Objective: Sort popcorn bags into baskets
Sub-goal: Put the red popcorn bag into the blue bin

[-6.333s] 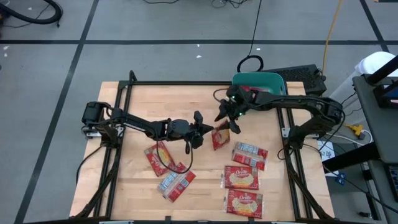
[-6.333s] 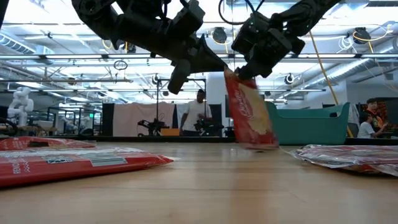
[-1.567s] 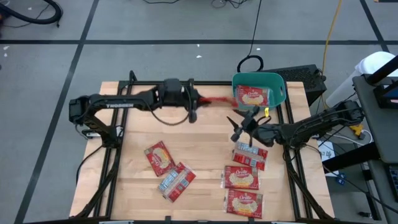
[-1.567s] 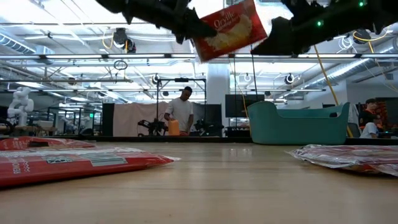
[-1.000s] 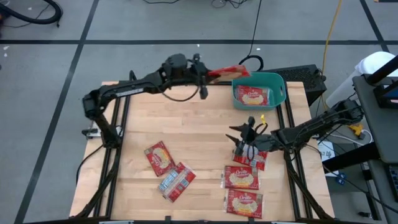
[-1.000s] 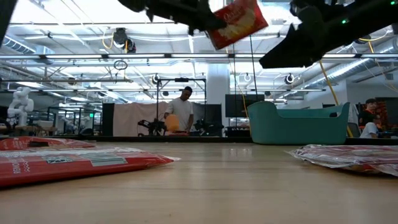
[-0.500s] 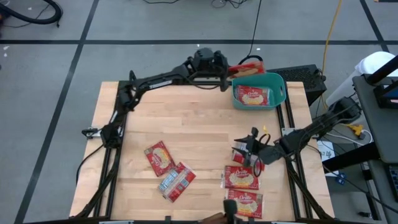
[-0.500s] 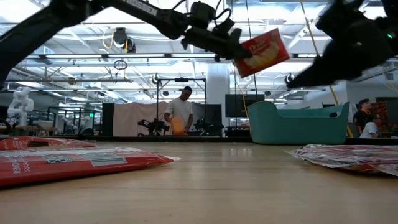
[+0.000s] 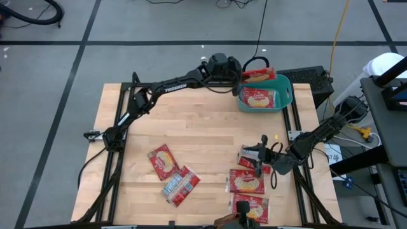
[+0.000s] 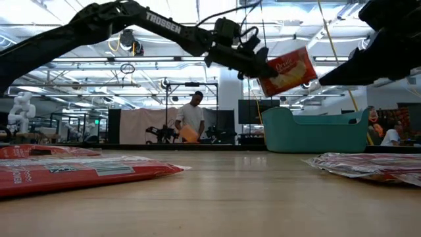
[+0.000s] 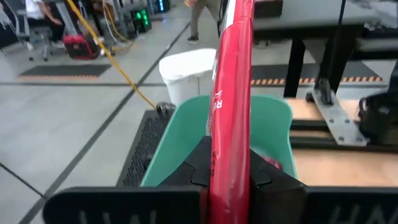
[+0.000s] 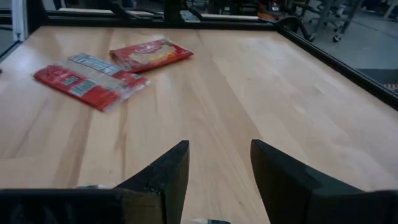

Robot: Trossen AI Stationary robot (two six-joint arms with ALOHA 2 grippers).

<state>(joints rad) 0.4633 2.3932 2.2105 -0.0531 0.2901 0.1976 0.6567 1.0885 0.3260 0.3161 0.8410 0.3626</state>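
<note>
My left gripper (image 9: 237, 72) reaches across the far edge of the table, shut on a red popcorn bag (image 9: 257, 75) that hangs over the far rim of the teal basket (image 9: 284, 95). In the low view this bag (image 10: 288, 71) shows above the basket (image 10: 316, 131). Another bag (image 9: 257, 98) lies flat inside the basket. My right gripper (image 9: 255, 156) is open, just above a bag (image 9: 248, 152) lying near the table's right edge. Several more bags lie flat on the table: two at the near left (image 9: 162, 160) (image 9: 179, 186), two at the near right (image 9: 247, 181) (image 9: 249, 207). My left gripper pinches the bag's end nearest the arm (image 11: 227, 165) between its two fingers (image 11: 200, 168). The fingers come nearly level from the table's left. The bag stands on its long edge, its printed face toward the near side, tilted and lifted clear above the basket.
A black keyboard (image 9: 311, 77) lies past the table's far right corner beside the basket. The metal frame rails (image 9: 296, 137) run along both table sides. Bare wood lies in the table's middle (image 9: 191, 127). A person (image 10: 191, 118) stands in the room behind.
My left gripper has carried the bag toward the table's far edge and up, from over the table's middle to over the basket's far rim. The bag has stayed in the hold. My right gripper has drawn toward the near edge and lower, over the bags at the right.
</note>
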